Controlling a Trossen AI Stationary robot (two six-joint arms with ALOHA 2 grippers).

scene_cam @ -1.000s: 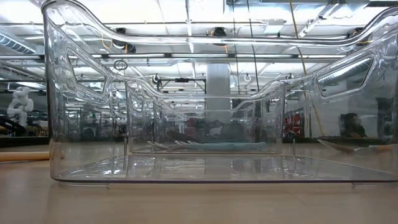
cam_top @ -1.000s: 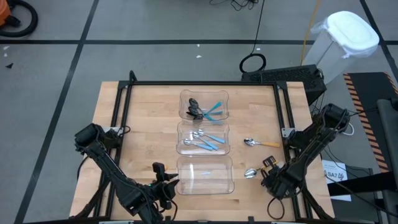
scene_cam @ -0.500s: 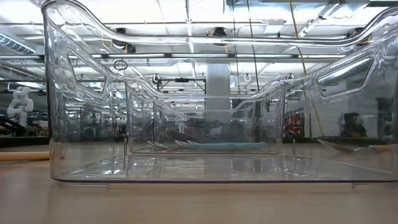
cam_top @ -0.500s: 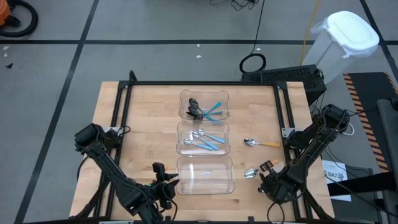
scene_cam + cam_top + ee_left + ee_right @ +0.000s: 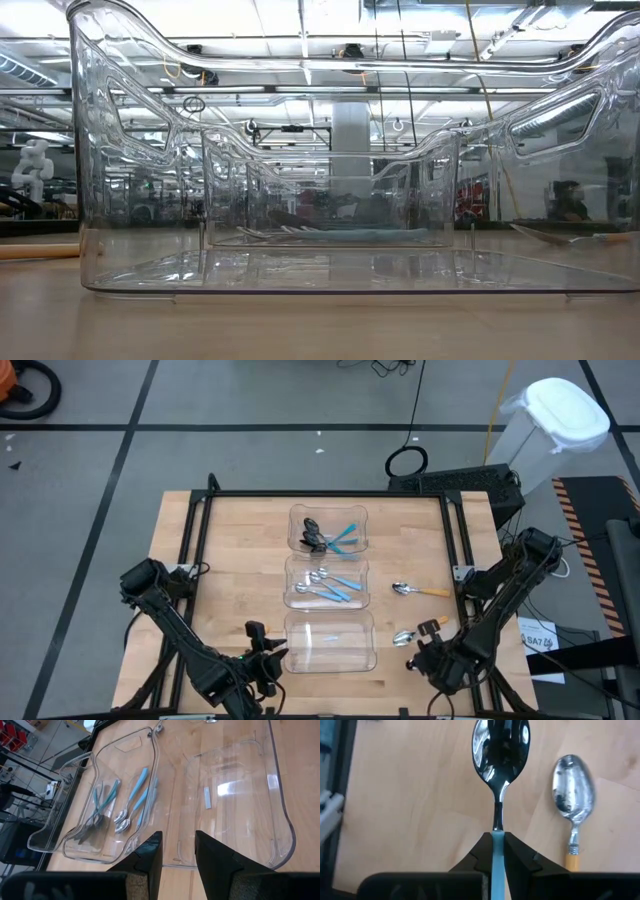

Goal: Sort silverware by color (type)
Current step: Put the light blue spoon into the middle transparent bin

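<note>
Now my right gripper point(image 5: 493, 851) holds a spoon with a light-blue handle point(image 5: 500, 750), the handle pinched between the two fingers and the shiny bowl pointing forward above the bench point(image 5: 230, 560). This gripper is off the right side of the nearest bin point(image 5: 330, 641), near the bench's front right corner. Just beside the held spoon, a spoon with an orange handle point(image 5: 573, 800) lies on the wood; in the high view it lies just right of the nearest bin. A second orange-handled spoon point(image 5: 418, 590) lies farther back, to the right of the middle bin point(image 5: 328, 580).

The middle bin holds silver spoons with light-blue handles point(image 5: 134, 805). The far bin point(image 5: 328, 530) holds dark spoons with blue handles point(image 5: 325, 538). The nearest bin holds no spoon.

My left gripper point(image 5: 176, 852) waits at the front left of the nearest bin, its fingers a little apart and holding nothing.
</note>
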